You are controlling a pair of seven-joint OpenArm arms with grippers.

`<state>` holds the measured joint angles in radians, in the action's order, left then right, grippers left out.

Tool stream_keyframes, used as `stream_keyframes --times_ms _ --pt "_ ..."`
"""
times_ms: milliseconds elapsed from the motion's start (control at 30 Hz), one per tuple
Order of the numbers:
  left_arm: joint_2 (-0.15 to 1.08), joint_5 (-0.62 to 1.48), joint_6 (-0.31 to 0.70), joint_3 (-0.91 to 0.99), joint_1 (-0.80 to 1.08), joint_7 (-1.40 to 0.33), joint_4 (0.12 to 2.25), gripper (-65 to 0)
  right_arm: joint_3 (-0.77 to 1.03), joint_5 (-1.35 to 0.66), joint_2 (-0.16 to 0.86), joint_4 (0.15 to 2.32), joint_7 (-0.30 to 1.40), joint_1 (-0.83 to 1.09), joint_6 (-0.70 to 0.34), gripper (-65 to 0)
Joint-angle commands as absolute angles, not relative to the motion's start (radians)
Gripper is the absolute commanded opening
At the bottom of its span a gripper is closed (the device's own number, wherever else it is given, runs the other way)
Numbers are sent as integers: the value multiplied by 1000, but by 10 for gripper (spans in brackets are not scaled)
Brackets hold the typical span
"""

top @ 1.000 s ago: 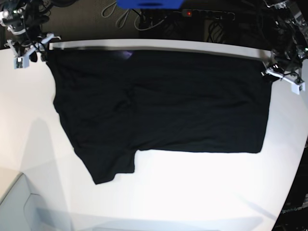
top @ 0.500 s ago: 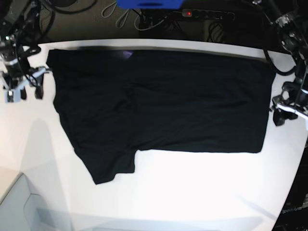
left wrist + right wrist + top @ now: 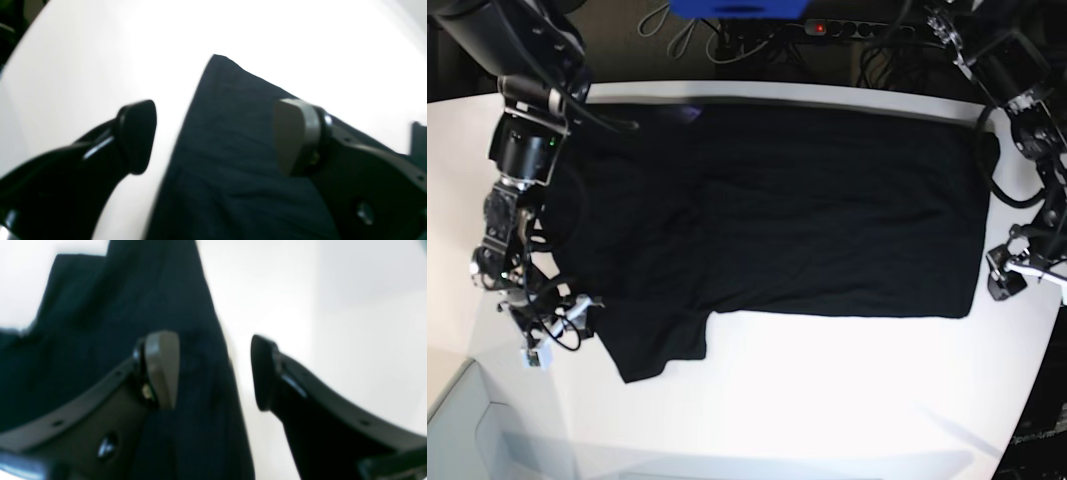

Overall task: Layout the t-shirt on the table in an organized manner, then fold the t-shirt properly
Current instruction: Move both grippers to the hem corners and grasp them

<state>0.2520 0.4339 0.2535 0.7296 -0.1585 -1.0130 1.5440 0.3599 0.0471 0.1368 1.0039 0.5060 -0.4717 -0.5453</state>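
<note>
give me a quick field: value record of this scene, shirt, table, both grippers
t-shirt: black, folded in half lengthwise, one sleeve at its near corner
table: white, shirt lies on it
left gripper: open, straddling the shirt's edge near a corner
right gripper: open, one finger over fabric, the other over bare table
grasp: neither gripper closed on the shirt

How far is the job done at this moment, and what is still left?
Done: the t-shirt lies folded in half lengthwise on the table. In hand: both grippers are open at its near corners, the right gripper over the sleeve edge, the left gripper over the hem corner, gripping nothing. Left: the rest of the folding.
</note>
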Motion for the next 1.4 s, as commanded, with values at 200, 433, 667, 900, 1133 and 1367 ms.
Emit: stream_keyframes --times_ms 200,433,667,900,1133,1367 --pt "266 271 254 723 -239 -875 1483 -121 364 94 145 834 390 -541 -545 -301" --pt "288 260 246 613 -239 -674 1322 -121 360 96 147 745 288 -541 -503 -301" --pt "288 259 246 604 -303 -581 1164 -121 358 96 143 740 255 -532 -469 -302" --pt "317 259 254 602 -452 -576 954 -121 358 97 142 739 254 -507 -469 -305" --pt "312 176 248 404 -506 -378 771 -121 358 97 142 602 183 -499 -469 -308" --pt "314 171 245 371 -521 -363 694 -121 357 97 142 593 145 -493 -469 -308"
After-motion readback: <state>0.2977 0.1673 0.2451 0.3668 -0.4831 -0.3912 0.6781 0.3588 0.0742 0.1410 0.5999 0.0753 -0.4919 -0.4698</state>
